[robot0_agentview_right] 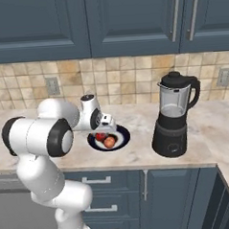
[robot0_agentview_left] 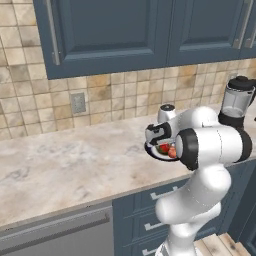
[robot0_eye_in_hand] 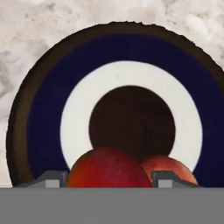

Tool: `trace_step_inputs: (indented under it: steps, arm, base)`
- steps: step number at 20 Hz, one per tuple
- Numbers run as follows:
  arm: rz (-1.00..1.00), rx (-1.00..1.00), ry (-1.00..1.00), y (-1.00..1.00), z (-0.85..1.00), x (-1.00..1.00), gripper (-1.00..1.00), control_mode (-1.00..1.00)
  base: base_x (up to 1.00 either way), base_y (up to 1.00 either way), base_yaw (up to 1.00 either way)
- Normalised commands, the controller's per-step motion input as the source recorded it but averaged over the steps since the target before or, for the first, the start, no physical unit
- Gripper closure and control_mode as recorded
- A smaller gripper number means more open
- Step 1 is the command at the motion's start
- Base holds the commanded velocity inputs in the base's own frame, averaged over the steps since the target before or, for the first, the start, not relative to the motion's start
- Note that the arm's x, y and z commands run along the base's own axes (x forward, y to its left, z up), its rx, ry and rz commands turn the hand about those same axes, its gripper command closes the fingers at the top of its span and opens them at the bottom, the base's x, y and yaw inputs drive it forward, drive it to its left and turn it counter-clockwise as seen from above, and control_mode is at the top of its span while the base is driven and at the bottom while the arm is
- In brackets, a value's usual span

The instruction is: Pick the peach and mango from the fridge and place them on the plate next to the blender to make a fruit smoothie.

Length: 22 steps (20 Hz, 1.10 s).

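The plate (robot0_eye_in_hand: 43, 109) lies on the marble counter just left of the blender (robot0_agentview_right: 174, 117); both also show in the left base view, plate (robot0_agentview_left: 150, 151) and blender (robot0_agentview_left: 235, 102). Two fruits are over the plate. The red mango (robot0_eye_in_hand: 109, 168) sits between my fingertips, which press on both its sides. The orange-red peach (robot0_eye_in_hand: 173, 168) lies right beside it on the plate. My gripper (robot0_eye_in_hand: 109, 180) hangs low over the plate's left side, shut on the mango (robot0_agentview_right: 101, 136), with the peach (robot0_agentview_right: 109, 142) next to it. The fridge is out of view.
Dark blue wall cabinets (robot0_agentview_right: 130, 19) hang above the tiled backsplash. Blue drawers (robot0_agentview_right: 116, 183) run under the counter (robot0_agentview_left: 65, 160), and a grey appliance front (robot0_agentview_left: 55, 235) sits at the lower left. A wall outlet (robot0_agentview_left: 78, 102) is set in the tiles.
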Motion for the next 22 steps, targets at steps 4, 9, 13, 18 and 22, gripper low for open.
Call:
trace_step_inputs:
  steps: [4,9,13,18,22]
  arm:
    - [0.00,0.01,0.00,0.00,-0.24,0.12,-1.00,-1.00]
    - [0.00,0.03,-0.01,0.00,0.01,0.00,-1.00,-1.00]
    - [0.00,0.03,-0.01,0.00,0.31,-0.18,-1.00,-1.00]
    - [0.00,0.00,-0.08,0.00,0.57,-0.48,-1.00,-1.00]
    - [0.00,0.00,-0.18,0.00,0.44,-0.90,-1.00,-1.00]
  base:
    - [0.00,0.00,0.00]
    - [0.00,0.00,0.00]
    - [0.00,0.00,0.00]
    - [0.00,0.00,0.00]
    - [0.00,0.00,0.00]
